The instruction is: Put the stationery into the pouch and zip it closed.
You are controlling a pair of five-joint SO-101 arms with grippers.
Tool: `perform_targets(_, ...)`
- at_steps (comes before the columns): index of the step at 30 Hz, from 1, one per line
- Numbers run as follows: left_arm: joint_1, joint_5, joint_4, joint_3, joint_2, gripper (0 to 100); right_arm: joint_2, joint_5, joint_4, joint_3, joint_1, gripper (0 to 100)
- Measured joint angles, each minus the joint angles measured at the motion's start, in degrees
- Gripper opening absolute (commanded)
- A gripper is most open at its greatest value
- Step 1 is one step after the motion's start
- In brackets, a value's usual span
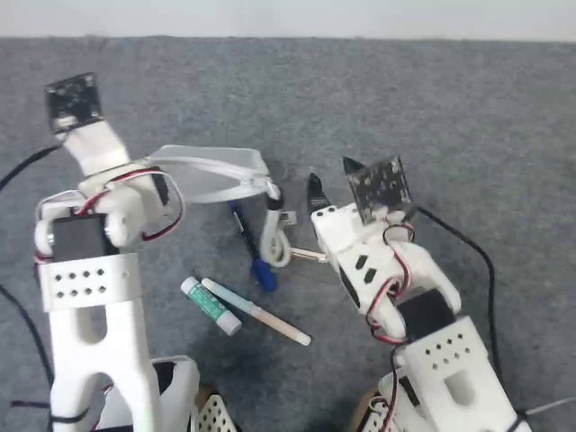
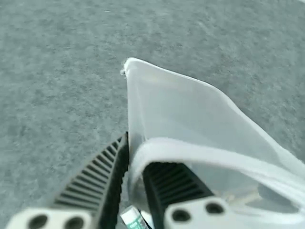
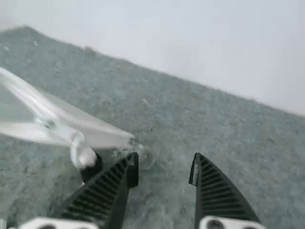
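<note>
My left gripper [image 2: 136, 167] is shut on the rim of the clear pouch [image 2: 190, 119] and holds it off the grey carpet; in the high view the pouch [image 1: 211, 175] hangs beside the left arm. My right gripper [image 3: 164, 169] stands open with nothing between its fingers, just right of the pouch's [image 3: 43, 119] end; from above, the right gripper [image 1: 317, 200] sits near the pouch's white pull ring [image 1: 279, 238]. A blue pen [image 1: 254, 247] lies below the pouch. A green-and-white stick [image 1: 211, 306] and a cream pen [image 1: 261, 315] lie nearer the arm bases.
Grey carpet [image 1: 450, 117] covers the table, with open room at the back and right. A pale wall [image 3: 190, 38] runs behind. Both arm bases [image 1: 90, 360] stand at the front edge, and a black cable [image 1: 468, 247] trails by the right arm.
</note>
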Motion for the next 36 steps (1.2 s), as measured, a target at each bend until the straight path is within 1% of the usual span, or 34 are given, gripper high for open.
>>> perform_targets(4,-3.9,1.7,-0.7,0.0,0.0,1,6.2,-0.1,7.7,-6.6,0.9,16.9)
perform_targets(7,-6.9,3.1,-1.0,0.0,0.0,1,12.2,-0.2,11.6,-10.5,0.7,16.6)
perform_targets(12,-11.9,4.4,-1.1,0.0,0.0,1,23.0,0.0,13.4,-13.1,0.7,16.6)
perform_targets(15,-14.1,4.5,-1.1,0.0,0.0,1,28.1,2.5,13.5,-13.1,0.0,16.6)
perform_targets(21,-16.6,4.5,-1.1,0.0,0.0,1,33.0,7.0,15.3,-13.1,-3.8,16.7)
perform_targets(25,-17.7,4.5,-1.1,0.0,0.0,1,35.8,10.3,16.7,-13.1,-7.6,16.9)
perform_targets(32,-17.8,4.5,-1.1,0.0,0.0,1,43.4,14.9,15.3,-13.9,-9.4,16.6)
perform_targets(36,-17.8,4.5,-1.1,0.0,0.0,1,47.1,15.6,12.9,-13.9,-9.5,16.6)
